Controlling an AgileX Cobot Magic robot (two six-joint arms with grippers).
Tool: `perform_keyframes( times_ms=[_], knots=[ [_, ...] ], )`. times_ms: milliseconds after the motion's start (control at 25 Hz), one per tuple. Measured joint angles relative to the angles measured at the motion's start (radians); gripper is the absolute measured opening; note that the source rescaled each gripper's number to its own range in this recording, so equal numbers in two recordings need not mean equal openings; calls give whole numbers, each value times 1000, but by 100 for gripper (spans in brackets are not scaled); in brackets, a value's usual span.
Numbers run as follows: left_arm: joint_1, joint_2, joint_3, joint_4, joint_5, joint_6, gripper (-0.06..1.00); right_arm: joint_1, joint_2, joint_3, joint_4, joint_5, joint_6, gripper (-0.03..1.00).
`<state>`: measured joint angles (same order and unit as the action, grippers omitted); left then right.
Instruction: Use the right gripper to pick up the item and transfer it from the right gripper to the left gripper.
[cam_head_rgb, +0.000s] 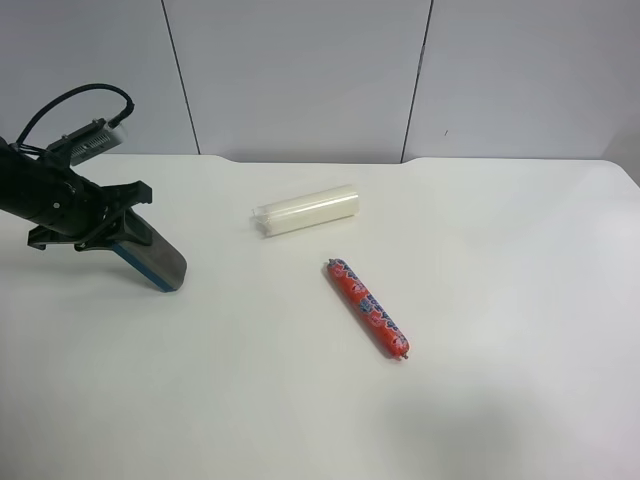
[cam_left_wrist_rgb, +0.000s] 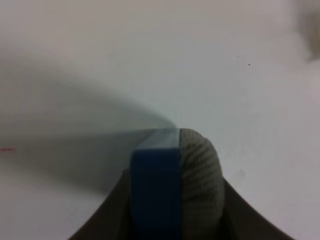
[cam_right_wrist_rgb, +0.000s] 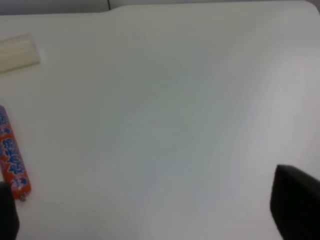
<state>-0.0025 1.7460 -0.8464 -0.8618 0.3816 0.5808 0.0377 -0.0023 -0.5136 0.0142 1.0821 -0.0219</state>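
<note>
We find the eraser (cam_head_rgb: 155, 263) clamped in the left gripper (cam_head_rgb: 118, 232) at the left edge of the high view, blue base and grey felt pinched between the jaws, its free end tilted down and near the table (cam_head_rgb: 300, 400); whether it touches the surface we cannot tell. In the left wrist view the eraser (cam_left_wrist_rgb: 175, 185) sits edge-on at bottom centre, so the hold looks narrow. The right gripper (cam_right_wrist_rgb: 150, 235) is absent from the high view; its wrist view shows only two dark finger ends in the lower corners, spread wide with nothing between. Risks, as we judge them: the eraser pivots or slips in so thin a grip, or its low end drags on the table if the arm sinks. The sausage (cam_head_rgb: 368, 308) at centre and the white roll (cam_head_rgb: 306, 210) above it lie well apart from the eraser.
</note>
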Motion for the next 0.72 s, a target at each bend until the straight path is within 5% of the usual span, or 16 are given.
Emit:
perform_keyframes(
  times_ms=[40,160,240,400,720],
  knots=[
    [0,1,0,2,-7,9,12,0,0,0,0,0,0,99],
    [0,13,2,8,-58,16,68,0,0,0,0,0,0,99],
    [0,16,2,11,-98,18,90,0,0,0,0,0,0,99],
    [0,16,3,11,-126,21,99,0,0,0,0,0,0,99],
    [0,-1,3,12,-126,22,99,0,0,0,0,0,0,99]
  ],
)
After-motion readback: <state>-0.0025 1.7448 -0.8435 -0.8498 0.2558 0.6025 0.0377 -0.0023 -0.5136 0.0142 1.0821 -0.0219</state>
